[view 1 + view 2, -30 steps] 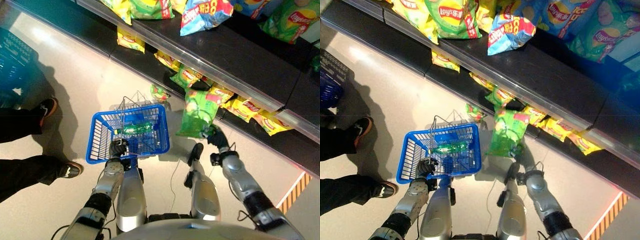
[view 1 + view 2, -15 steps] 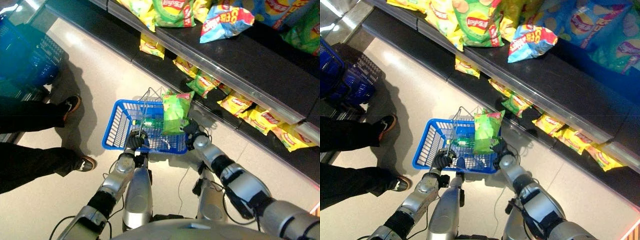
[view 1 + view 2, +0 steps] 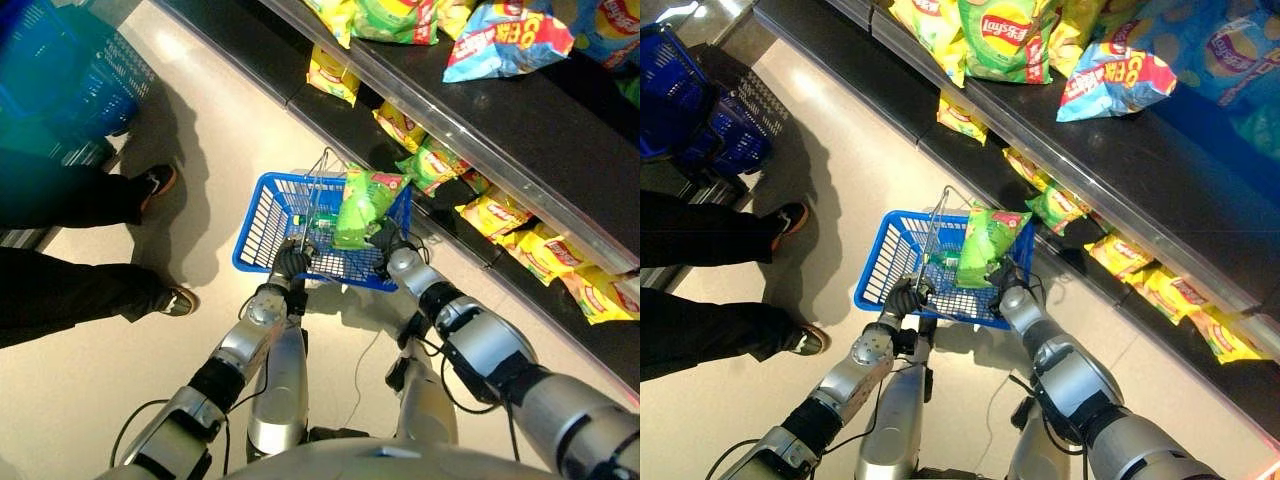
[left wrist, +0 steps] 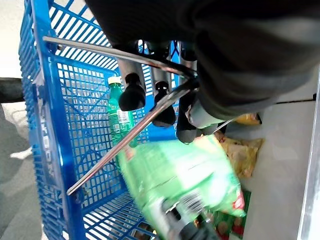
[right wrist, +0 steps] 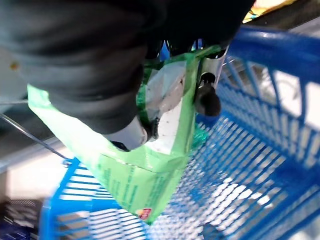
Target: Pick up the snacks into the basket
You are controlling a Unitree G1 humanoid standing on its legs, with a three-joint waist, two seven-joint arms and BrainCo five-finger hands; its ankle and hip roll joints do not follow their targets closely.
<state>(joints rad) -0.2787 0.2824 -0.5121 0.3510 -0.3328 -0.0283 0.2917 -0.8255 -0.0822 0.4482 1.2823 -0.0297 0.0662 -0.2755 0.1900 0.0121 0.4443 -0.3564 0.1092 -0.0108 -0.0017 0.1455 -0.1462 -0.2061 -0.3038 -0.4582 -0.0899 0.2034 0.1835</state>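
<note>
So the right hand has its fingers pinched on the edge of a green snack bag, which hangs over the blue basket, just past the near rim. That makes sense, since letting go here should drop it straight in. The left hand is curled round the wire handle, and I'd guess that's to keep the basket level and close. Below the bag, a green bottle lies on the basket floor. More snack bags sit on the low shelf beyond the right hand.
</note>
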